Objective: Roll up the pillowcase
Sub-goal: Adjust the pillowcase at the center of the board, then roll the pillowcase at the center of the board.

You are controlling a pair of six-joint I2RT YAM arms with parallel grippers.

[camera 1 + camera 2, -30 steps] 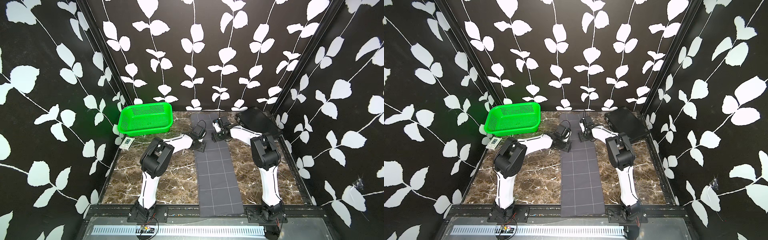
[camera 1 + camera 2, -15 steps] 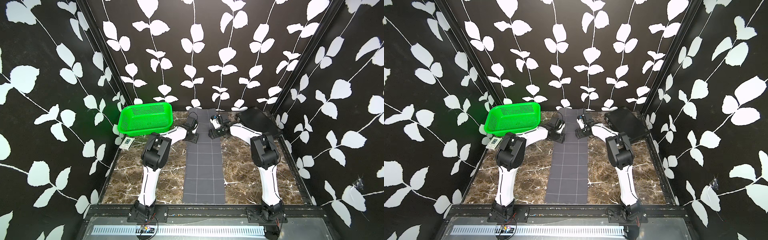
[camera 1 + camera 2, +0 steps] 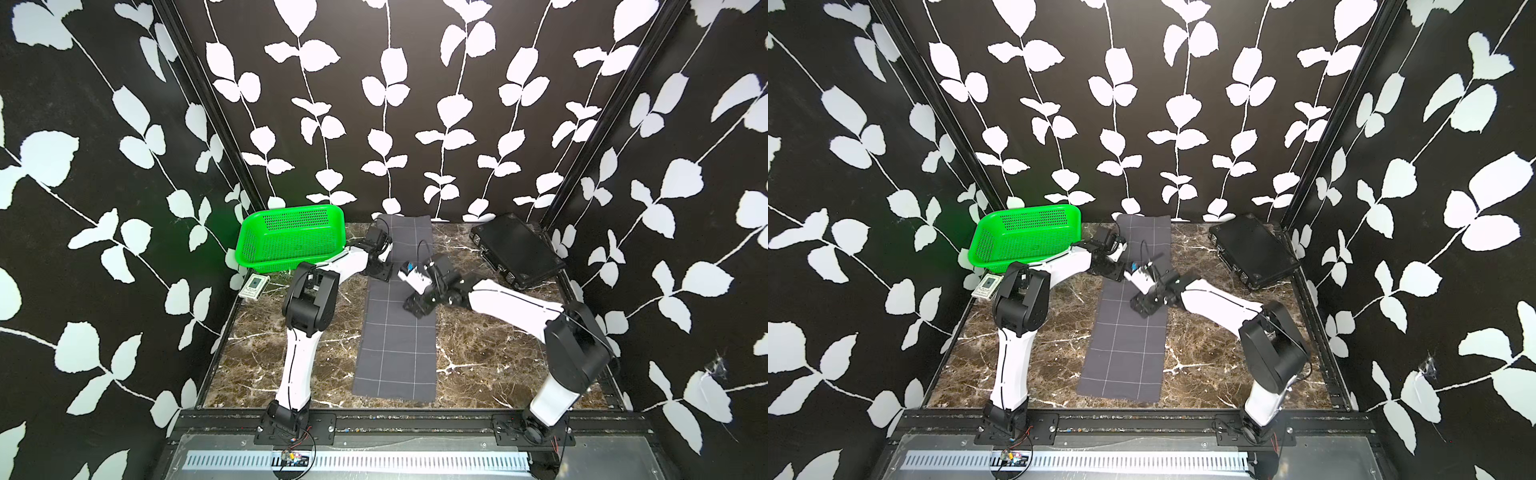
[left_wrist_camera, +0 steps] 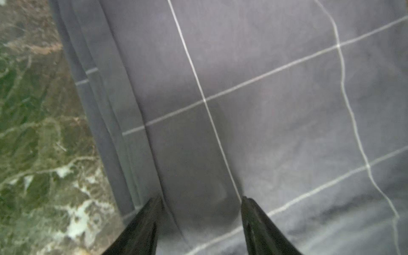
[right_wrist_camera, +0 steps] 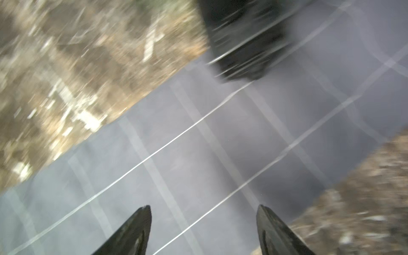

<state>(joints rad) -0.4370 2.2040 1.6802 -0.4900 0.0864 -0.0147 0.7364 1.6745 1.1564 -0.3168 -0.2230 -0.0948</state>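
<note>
At the middle of the tabletop's point(image 3: 478, 353) near edge, the short end of the pillowcase point(image 3: 395, 353), dark grey with a thin white grid, folded into a long narrow strip and laid flat on the brown marble straight toward the far edge, seen so in both top views point(image 3: 1125, 357). Past the strip's midpoint, over its right half, the right gripper point(image 3: 417, 307), jaws spread wide with nothing between them, grid cloth below the tips point(image 5: 203, 207) in a blurred wrist view. Farther on, at the strip's left border, the left gripper point(image 3: 380, 270), jaws likewise parted and empty, tips point(image 4: 201, 198) set low over the layered fold edge; contact with the cloth impossible to tell. Along the left edge, a small white card-like item point(image 3: 254, 286), too small to identify, just in front of a green mesh basket point(image 3: 291, 241) in the far-left corner. In the far-right corner, a flat black case point(image 3: 515, 249), well apart from the cloth. At the far edge, the strip's other short end against the leaf-patterned wall.
</note>
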